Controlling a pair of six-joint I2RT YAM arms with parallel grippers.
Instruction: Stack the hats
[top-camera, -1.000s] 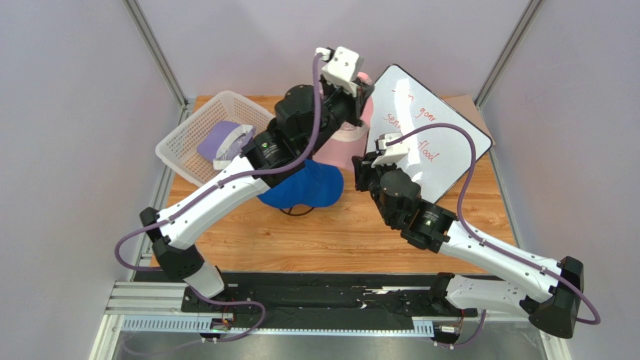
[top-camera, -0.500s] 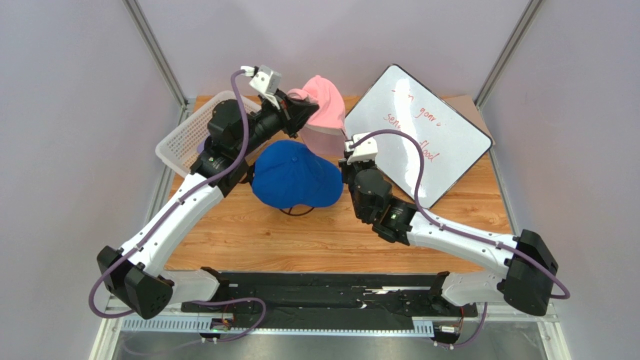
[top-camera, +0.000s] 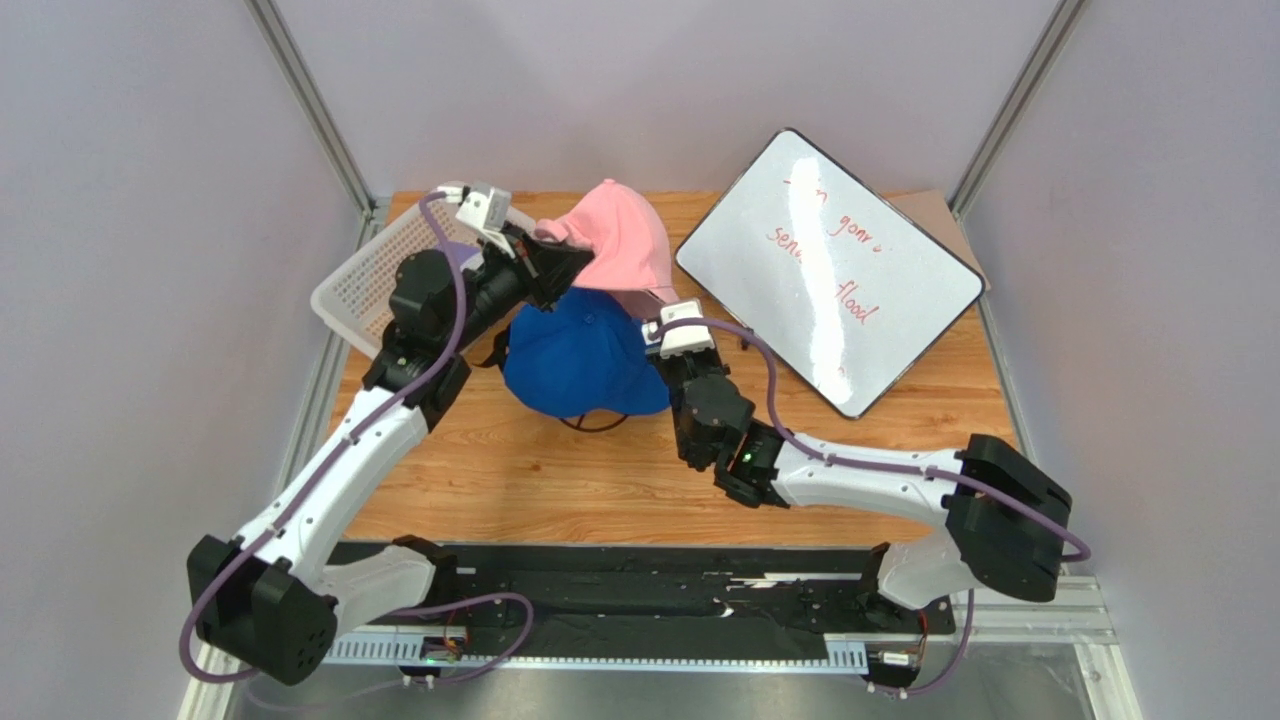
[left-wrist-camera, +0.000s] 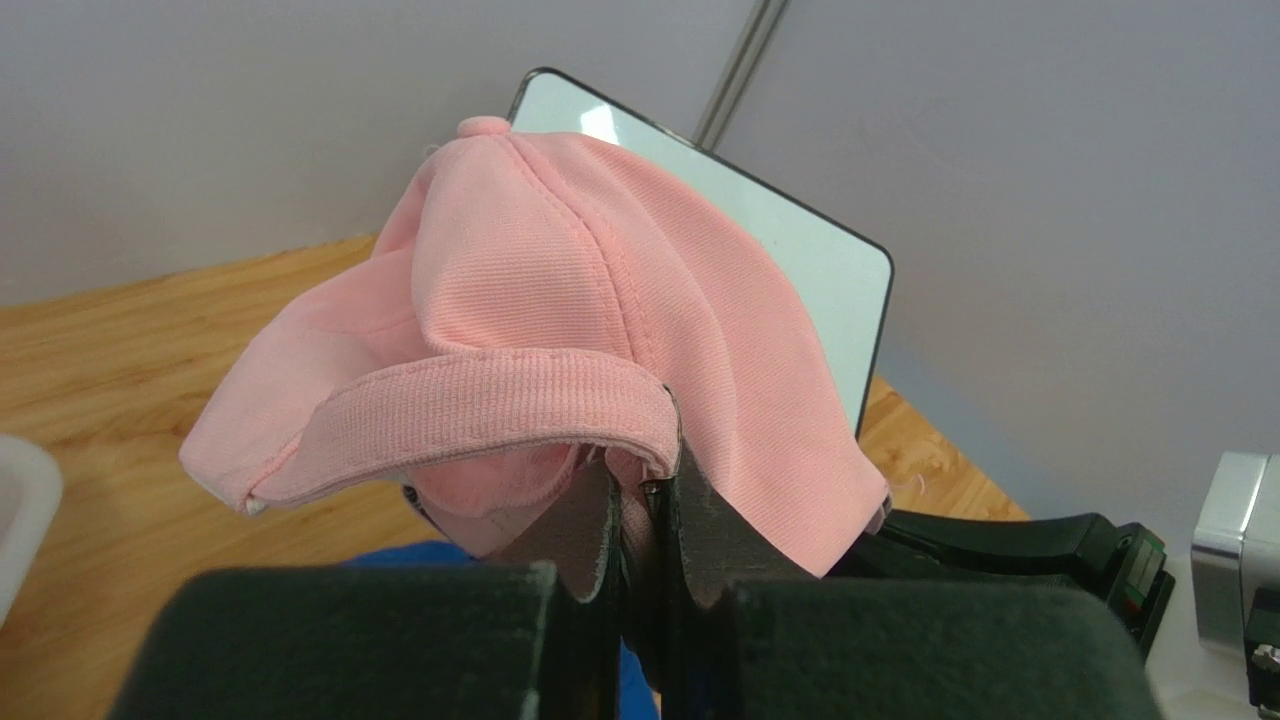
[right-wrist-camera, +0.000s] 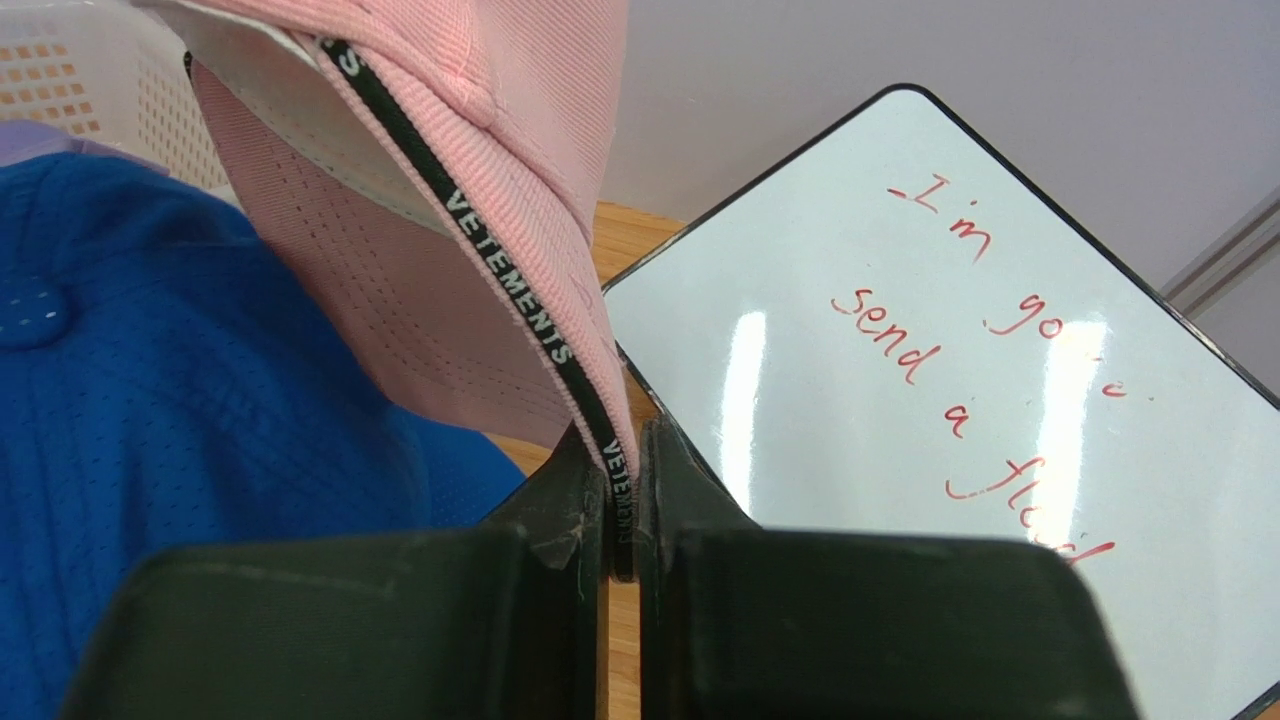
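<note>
A light pink hat (top-camera: 616, 255) hangs in the air between both grippers, above the back edge of a royal blue hat (top-camera: 579, 360) that lies on the wooden table. My left gripper (top-camera: 559, 267) is shut on the pink hat's rim (left-wrist-camera: 556, 315) from the left, fingers (left-wrist-camera: 594, 518) pinching the fabric. My right gripper (top-camera: 657, 318) is shut on the pink hat's inner band (right-wrist-camera: 496, 180) from the right, low at the hat's near edge. In the right wrist view the blue hat (right-wrist-camera: 181, 390) fills the lower left, and a sliver of lavender fabric (right-wrist-camera: 27, 143) shows at the left edge.
A white mesh basket (top-camera: 349, 285) stands at the back left, largely behind my left arm. A whiteboard (top-camera: 827, 270) with red writing leans at the back right, close to the pink hat. Grey walls and metal posts enclose the table.
Both grippers have carried the pink hat left and nearer, from the back centre to over the blue hat. The left arm has swung left, uncovering the blue hat.
</note>
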